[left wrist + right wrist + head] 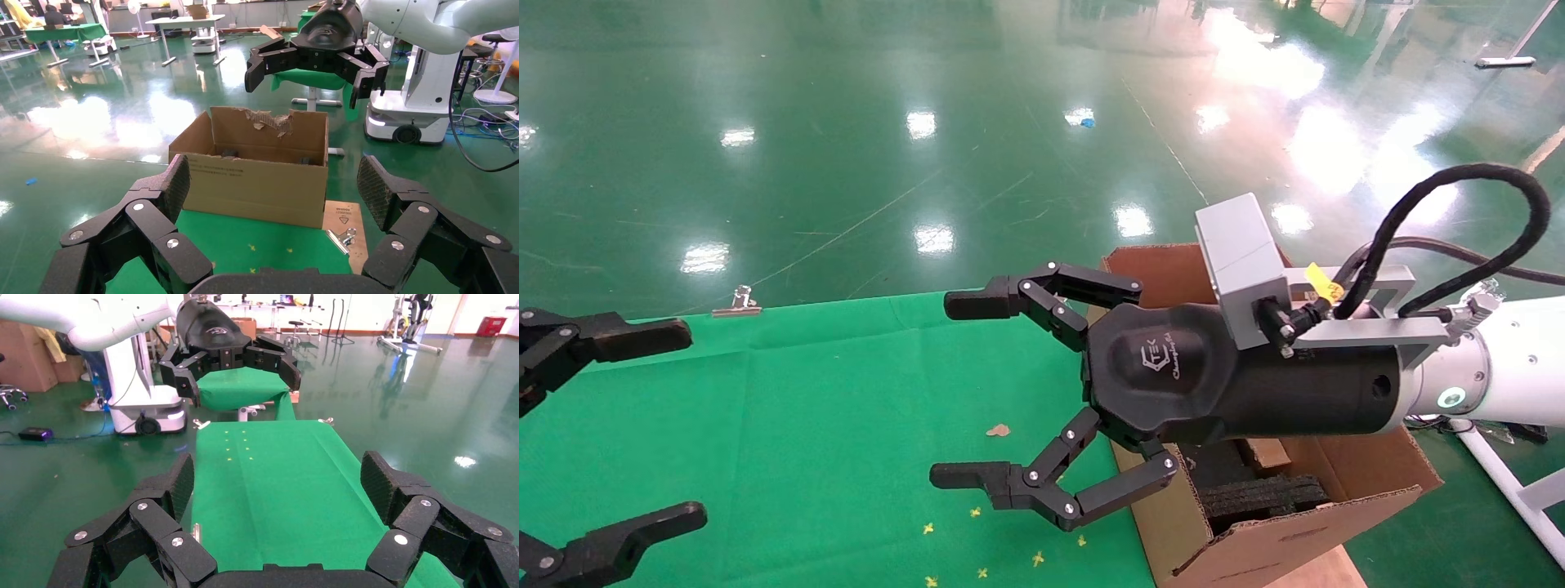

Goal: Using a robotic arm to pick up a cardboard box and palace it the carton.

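The right gripper (956, 392) on the robotic arm (1459, 376) carries a pale embossed logo on its black palm housing; the script beside the emblem is too small to read. A yellow tag (1324, 286) sits on the cable near the grey camera block (1238, 253), its marks unreadable. The carton (1303, 523) has printed lines on one side wall and a mark is printed on the wood strip beside it, seen from the left wrist; neither is readable. Right gripper fingers (977, 306) are spread wide with nothing between them, hovering above the green cloth (805, 425) just beside the carton's near wall. The left gripper (609, 425) is also spread wide and empty, at the left edge of the cloth, well apart from the right one. The carton stands at the right end of the table, flaps up, one flap's top edge torn (272, 119), black foam inserts (1263, 494) inside. The cardboard box is visible in the head and left wrist views. The cloth between the grippers is bare apart from a small brown scrap (998, 429) and little yellow marks (977, 543); a binder clip (738, 302) holds its far edge. Glossy green floor (887, 122) surrounds the table, with other benches and a white robot base (401, 119) beyond.
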Motion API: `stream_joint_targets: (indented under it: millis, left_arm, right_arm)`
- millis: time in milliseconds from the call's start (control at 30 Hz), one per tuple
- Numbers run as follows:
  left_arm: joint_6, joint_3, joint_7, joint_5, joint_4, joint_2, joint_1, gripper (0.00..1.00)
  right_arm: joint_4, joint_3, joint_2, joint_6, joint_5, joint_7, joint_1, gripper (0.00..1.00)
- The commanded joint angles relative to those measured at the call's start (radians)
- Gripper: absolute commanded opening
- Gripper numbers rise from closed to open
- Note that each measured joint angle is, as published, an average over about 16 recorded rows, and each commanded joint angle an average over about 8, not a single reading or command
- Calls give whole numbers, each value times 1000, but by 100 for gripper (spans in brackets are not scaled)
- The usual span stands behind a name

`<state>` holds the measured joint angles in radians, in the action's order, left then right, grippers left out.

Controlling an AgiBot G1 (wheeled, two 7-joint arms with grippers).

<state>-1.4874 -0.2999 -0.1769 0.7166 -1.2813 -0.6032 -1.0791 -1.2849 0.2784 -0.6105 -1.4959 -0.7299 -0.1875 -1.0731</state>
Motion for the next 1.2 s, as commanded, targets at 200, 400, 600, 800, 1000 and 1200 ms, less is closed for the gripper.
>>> stream_joint_targets:
  millis: [200,400,600,800,1000,1200]
  left_arm:
    - [0,0,0,0,0,0,0,100]
    - [0,0,0,0,0,0,0,100]
    - [0,0,0,0,0,0,0,100]
    - [0,0,0,0,0,0,0,100]
    - [0,0,0,0,0,0,0,100]
    - [0,0,0,0,0,0,0,100]
  right_arm:
    - [1,2,0,0,-1,-1,-2,100]
    - [2,2,-1,1,-1,-1,-2,100]
    - [2,3,-1,1,-1,-1,-2,100]
    - [3,3,-1,1,-2,-1,-3,100]
    - [3,3,-1,1,-2,-1,-3,100]
    - [3,4,-1,1,-2,-1,-3,100]
